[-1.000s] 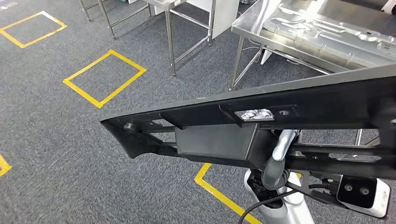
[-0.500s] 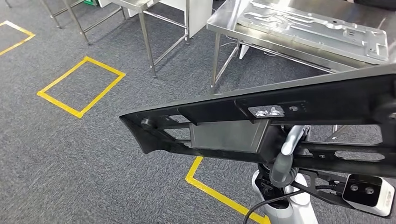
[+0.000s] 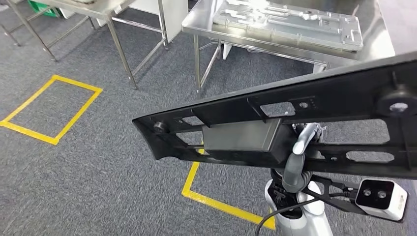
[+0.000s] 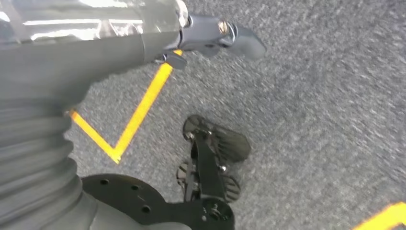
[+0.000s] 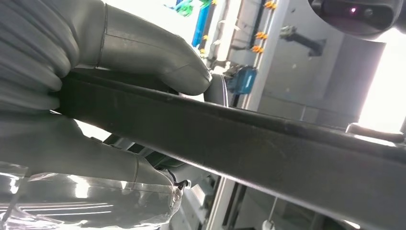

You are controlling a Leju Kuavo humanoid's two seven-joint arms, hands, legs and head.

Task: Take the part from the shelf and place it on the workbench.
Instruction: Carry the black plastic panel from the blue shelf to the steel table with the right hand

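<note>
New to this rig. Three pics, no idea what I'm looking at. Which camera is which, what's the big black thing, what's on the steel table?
It is a humanoid robot with two silver arms, each ending in a many-fingered hand. The wide picture is from its head, looking forward and down at grey carpet marked with yellow tape. The long black part crossing that view is what it is carrying. Ahead stands a steel workbench with a flat silver metal plate lying on it.

The other two pictures come from cameras at the wrists, and they are turned. In the right wrist view, the right hand grips the black part's edge, thumb on one side, fingers on the other. In the left wrist view, the left hand hangs over the carpet; whether it is open or closed is hard to tell.
</note>
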